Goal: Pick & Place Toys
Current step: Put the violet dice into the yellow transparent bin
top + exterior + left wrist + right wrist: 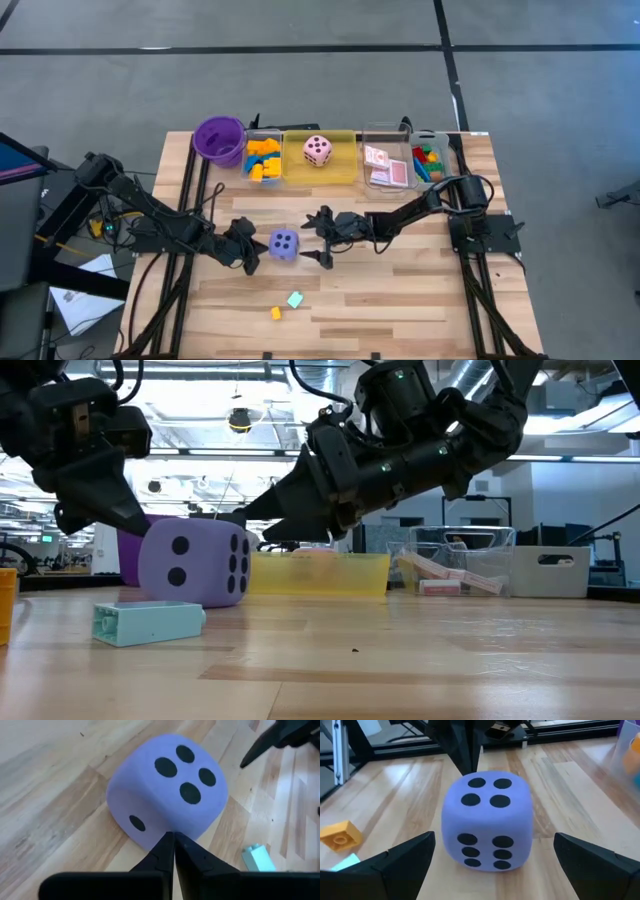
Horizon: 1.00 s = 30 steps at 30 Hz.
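Purple and dotted, the die [284,244] sat mid-frame on my wooden table [400,300], between my left gripper [250,256], fingers pinched together beside it, and my right gripper [322,238], spread wide and empty. Lower down lay a mint block [295,299] and a yellow block [276,313]; trays [335,175] lined the top edge.

Even overhead light, soft shadows on my tabletop [400,300]. Low view backlit by ceiling lamps [238,422]; wrist edges blur.
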Motion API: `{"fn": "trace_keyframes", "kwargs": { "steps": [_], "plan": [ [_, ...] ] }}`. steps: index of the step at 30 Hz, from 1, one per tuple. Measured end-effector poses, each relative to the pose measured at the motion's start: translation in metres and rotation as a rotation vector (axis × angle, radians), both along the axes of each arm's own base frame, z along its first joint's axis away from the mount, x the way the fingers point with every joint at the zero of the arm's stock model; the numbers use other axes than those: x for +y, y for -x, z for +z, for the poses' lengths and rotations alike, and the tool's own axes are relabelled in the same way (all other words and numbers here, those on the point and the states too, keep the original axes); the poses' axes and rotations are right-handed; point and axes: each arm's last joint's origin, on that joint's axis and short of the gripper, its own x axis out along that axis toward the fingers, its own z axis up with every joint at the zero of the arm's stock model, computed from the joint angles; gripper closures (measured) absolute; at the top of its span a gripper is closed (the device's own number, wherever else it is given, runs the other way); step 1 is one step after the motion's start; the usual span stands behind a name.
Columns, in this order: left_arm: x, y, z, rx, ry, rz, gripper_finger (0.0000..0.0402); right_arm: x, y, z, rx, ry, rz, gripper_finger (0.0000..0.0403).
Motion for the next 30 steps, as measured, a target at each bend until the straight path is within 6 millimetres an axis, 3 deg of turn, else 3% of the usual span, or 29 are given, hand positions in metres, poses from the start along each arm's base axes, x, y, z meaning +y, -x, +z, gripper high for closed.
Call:
{"fn": "trace_keyframes", "kwargs": {
  "steps": [12,17,22,30],
  "plan": [
    [0.004,-0.002,0.001,-0.021,-0.011,0.038,0.0394,0.012,-0.008,0.011,-0.029,-0.029,0.014,0.0003],
    [0.004,-0.002,0.001,-0.022,-0.01,0.039,0.0394,0.016,-0.01,0.01,0.026,0.018,-0.071,0.0003],
    [0.003,-0.004,0.002,-0.038,-0.001,0.039,0.0396,0.011,-0.009,0.008,0.051,0.025,-0.15,0.0003],
    [-0.001,-0.012,-0.006,-0.037,-0.008,0.044,0.0396,0.012,-0.009,0.008,0.053,0.012,-0.139,0.0003]
  ]
}}
